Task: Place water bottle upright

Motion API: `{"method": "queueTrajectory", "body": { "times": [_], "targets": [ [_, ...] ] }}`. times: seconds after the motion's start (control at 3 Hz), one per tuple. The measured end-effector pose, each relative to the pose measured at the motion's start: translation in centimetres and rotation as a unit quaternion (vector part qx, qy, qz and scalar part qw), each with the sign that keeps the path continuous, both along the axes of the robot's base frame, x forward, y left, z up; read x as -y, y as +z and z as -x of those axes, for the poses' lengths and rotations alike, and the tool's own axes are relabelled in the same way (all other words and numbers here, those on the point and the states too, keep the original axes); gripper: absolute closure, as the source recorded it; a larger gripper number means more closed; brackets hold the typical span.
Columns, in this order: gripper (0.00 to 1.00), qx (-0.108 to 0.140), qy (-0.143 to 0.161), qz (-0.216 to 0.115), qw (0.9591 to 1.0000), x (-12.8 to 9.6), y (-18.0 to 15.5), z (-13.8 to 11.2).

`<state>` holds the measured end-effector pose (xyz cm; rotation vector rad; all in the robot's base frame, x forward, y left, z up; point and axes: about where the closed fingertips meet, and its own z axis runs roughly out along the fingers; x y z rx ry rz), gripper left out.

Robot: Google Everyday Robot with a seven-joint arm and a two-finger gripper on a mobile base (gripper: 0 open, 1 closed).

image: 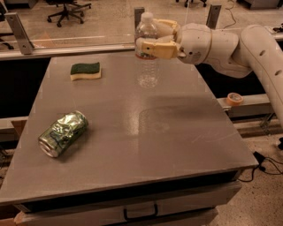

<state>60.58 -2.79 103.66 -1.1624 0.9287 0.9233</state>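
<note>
At the near edge, a dark drawer handle (139, 212) sits under the front of the grey table (177, 145). A crushed green can (63, 133) lies on its side on the near left part of the tabletop, its open end turned toward the front left corner. Farther back on the left, a sponge (85, 70) with a green top and a yellow base lies flat, well apart from the can.

Toward the far middle of the table, the water bottle (148, 70) is held upright, white cap on top. Its base hangs above the tabletop. The gripper (148, 37) reaches in from the right and has its two tan fingers (155, 47) closed around the bottle's upper part, near the label band, one in front and one behind. The white arm (247, 44) runs off to the right.

Beyond the right table edge, a roll of tape (234, 98) rests on a ledge. An office chair (66, 9) stands on the floor far behind.
</note>
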Motion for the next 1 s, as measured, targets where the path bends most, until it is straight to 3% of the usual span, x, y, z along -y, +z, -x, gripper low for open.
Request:
{"method": "queueTrajectory", "body": {
  "times": [0.33, 1.0],
  "targets": [
    [1.00, 0.005, 0.008, -0.021, 0.9997, 0.5, -0.5, 0.1],
    [1.00, -0.035, 0.026, 0.006, 0.9990, 0.8, -2.8, 0.1]
  ]
}}
